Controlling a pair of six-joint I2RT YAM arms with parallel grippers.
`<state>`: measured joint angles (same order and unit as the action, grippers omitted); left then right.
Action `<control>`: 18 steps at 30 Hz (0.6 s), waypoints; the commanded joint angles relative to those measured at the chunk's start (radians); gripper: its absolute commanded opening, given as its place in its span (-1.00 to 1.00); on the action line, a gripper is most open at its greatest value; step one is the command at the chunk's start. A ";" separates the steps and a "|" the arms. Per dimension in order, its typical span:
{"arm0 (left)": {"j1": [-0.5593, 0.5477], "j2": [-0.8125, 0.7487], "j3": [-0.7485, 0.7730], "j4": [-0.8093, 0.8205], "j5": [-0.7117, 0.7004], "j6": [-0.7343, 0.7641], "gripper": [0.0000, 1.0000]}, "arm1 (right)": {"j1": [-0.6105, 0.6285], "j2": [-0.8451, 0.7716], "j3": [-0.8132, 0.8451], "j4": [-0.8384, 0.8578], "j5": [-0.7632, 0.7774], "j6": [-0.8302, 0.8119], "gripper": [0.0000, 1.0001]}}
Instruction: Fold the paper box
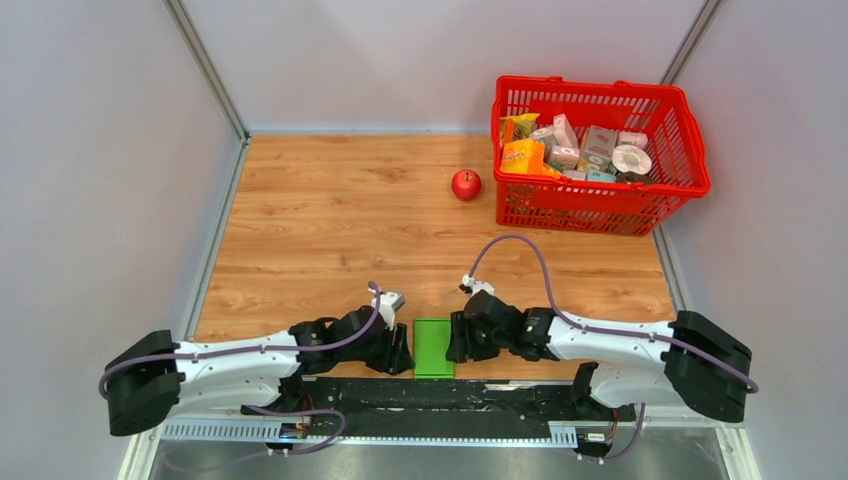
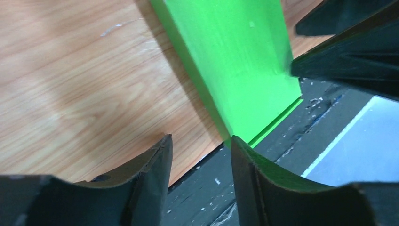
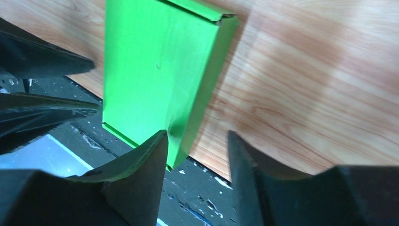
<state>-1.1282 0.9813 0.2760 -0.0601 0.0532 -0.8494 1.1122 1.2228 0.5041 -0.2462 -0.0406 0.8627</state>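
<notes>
Paper box [image 1: 433, 346]: lies flat on the table [image 1: 330, 220] at the middle of its near edge, long side pointing away from the arm bases. It is bright green and plain, with a shallow side wall showing.
Box ends: the near end reaches the dark strip along the table's near edge. At the far end a flap stands slightly lifted in the right wrist view.
Left gripper [image 2: 201, 146]: low at the box's left side. Its fingers [image 2: 263, 183] are parted to a moderate gap with nothing between them.
Box against left fingers: the near corner sits just ahead of the right-in-view fingertip, at the mouth of the gap – the rest of the box stretches away beyond the tips. I cannot tell whether the tip touches the corner.
Right gripper [image 3: 197, 141]: low at the box's right side. Its fingers [image 3: 141, 174] are likewise parted, and the gap shows mostly the dark strip.
Box against right fingers: the box's right edge runs down to the left-in-view fingertip, which covers part of the near corner – the box is not clamped.
Between the arms: in the top view the box lies directly between the two grippers, each just beside it.
Apple [image 1: 466, 184]: red, well apart toward the far side of the table.
Basket [image 1: 600, 210]: red, at the far right corner, filled with small packages.
</notes>
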 commanded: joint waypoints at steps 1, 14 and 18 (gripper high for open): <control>-0.004 -0.131 0.077 -0.232 -0.147 0.059 0.21 | 0.006 -0.097 0.069 -0.166 0.152 -0.050 0.12; 0.045 -0.319 1.096 -0.863 -0.461 0.694 0.30 | 0.005 -0.434 0.761 -0.818 0.864 -0.346 1.00; 0.047 -0.276 1.268 -0.847 -0.535 0.840 0.34 | 0.005 -0.587 0.817 -0.627 0.950 -0.558 1.00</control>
<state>-1.0847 0.6582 1.4242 -0.8021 -0.3740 -0.2531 1.1126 0.7609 1.2976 -0.9176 0.7090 0.5335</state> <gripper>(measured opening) 0.662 0.998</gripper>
